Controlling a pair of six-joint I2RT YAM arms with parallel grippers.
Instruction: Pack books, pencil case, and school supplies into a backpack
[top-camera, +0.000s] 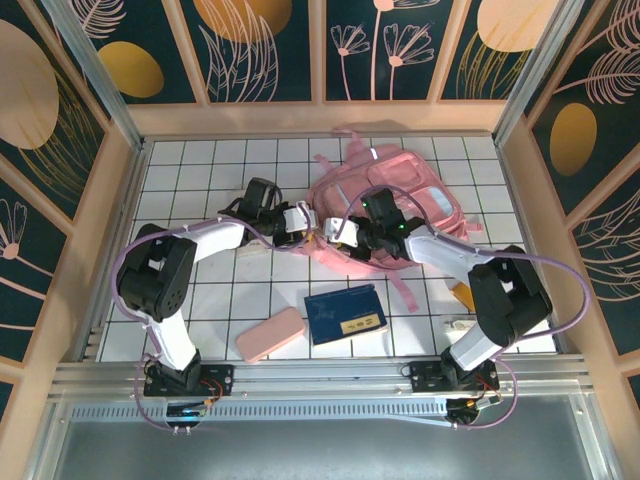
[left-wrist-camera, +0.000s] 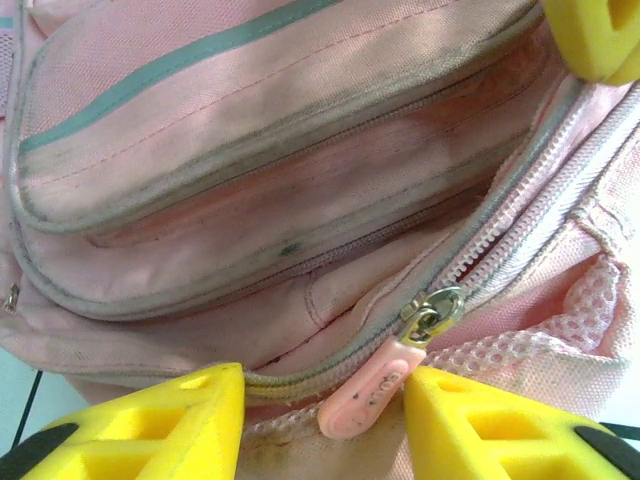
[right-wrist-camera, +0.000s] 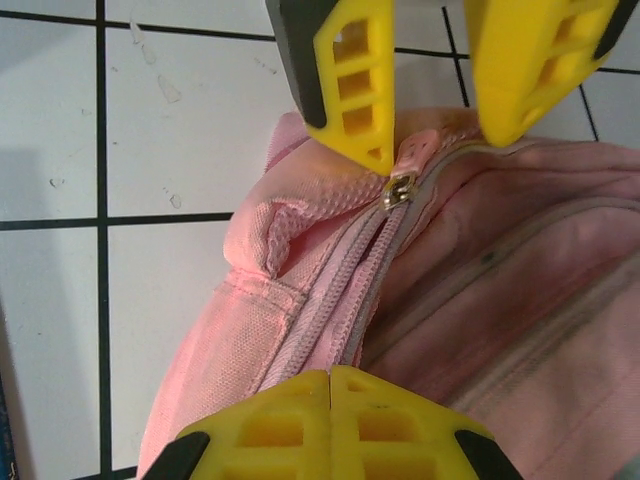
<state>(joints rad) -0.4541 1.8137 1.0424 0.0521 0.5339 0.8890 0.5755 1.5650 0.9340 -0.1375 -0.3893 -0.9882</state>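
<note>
The backpack (top-camera: 420, 195) lies flat at the far middle of the white tiled table (top-camera: 200, 170) — soft pink woven cloth with grey piping, a grey-green stripe and a patch of pale mesh (left-wrist-camera: 590, 320) at its side. Its zip teeth run to a small metal slider (left-wrist-camera: 430, 315) carrying a rounded, rubbery pink pull tab (left-wrist-camera: 362, 398). The left gripper (left-wrist-camera: 322, 425) stands with its ribbed yellow wedge fingers apart, the tab hanging in the gap between them, close beside one finger. The right gripper (right-wrist-camera: 330, 405) rests on the cloth by the zip, its jaws pressed together with no gap; whether fabric is pinched cannot be told. Nearer the arms lie the thin dark-blue book (top-camera: 346, 313) with its yellow label, and just beside it the smooth oblong pencil case (top-camera: 270, 334).
</note>
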